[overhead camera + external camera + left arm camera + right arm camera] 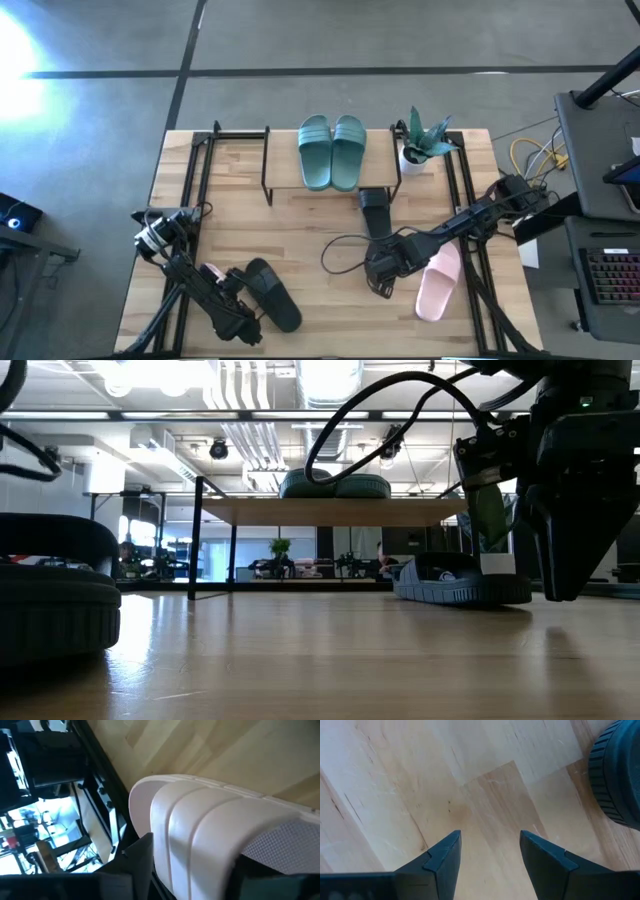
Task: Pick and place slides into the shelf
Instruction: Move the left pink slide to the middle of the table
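The shelf [330,185] stands at the table's far middle, and the teal pair [332,150] lies on its top board. One black slide [375,207] rests sole down by the shelf's right legs. My right gripper [490,855] hangs open just near of it, fingers pointing down above bare wood. A pink slide [440,280] lies right of that arm. Near the left corner, a second black slide [272,293] lies beside my left gripper [215,285]. That gripper is closing on the other pink slide [210,835], mostly hidden under the arm in the high view. My left gripper has the pink slide's ribbed strap [170,845] between its two fingers, one dark finger [140,862] against the strap's side. The slide's rounded end [145,795] points at the table's black edge frame. Whether the sole rests on the table does not show.
A potted plant [422,145] stands right of the shelf. A black cable loop [335,255] hangs in the air left of my right gripper. Black frame rails [200,170] run along both table sides. Bare wood shows in the table's middle.
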Controlling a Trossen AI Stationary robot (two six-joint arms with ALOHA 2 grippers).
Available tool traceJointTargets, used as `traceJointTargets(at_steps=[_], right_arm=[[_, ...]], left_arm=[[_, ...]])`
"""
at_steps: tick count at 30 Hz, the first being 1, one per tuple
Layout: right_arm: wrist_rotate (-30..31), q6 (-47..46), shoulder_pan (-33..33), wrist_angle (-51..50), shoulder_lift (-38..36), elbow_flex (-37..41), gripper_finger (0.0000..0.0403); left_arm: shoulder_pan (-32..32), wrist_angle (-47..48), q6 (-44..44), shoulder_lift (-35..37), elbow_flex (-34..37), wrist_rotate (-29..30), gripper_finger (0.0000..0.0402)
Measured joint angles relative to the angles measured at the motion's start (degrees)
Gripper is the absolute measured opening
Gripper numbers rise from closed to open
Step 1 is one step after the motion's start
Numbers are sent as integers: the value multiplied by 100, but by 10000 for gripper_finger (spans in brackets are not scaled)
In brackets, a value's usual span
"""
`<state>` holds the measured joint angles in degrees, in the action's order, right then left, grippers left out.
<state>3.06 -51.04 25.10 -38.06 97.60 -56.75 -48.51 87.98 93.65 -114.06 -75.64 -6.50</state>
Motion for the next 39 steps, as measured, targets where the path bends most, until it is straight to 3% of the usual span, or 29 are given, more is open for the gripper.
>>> traceJointTargets(at_steps=[8,12,17,24,26,30,36,39], right_arm=[[0,-2,0,8,0,0,194],[-1,-143,0,3,0,0,194],[0,-391,0,10,0,-2,194],[215,-785,21,5,-32,-2,194],[426,-914,87,35,-151,-2,194],[1118,-1431,307,43,-595,-2,194],[2706,-2803,683,-310,-1528,-2,194],[3136,-3192,772,-619,-1929,-2,194]], left_arm=[[-2,49,-126,9,40,265,16],[2,182,-256,105,-275,565,6],[15,201,-450,365,-901,1653,2],[37,181,-1732,439,-1905,4307,1],[131,203,-2209,447,-2072,4859,1],[467,201,-3288,448,-2120,5320,0],[1364,205,-4331,442,-1826,5373,0],[1891,176,-4651,442,-1694,5379,0]])
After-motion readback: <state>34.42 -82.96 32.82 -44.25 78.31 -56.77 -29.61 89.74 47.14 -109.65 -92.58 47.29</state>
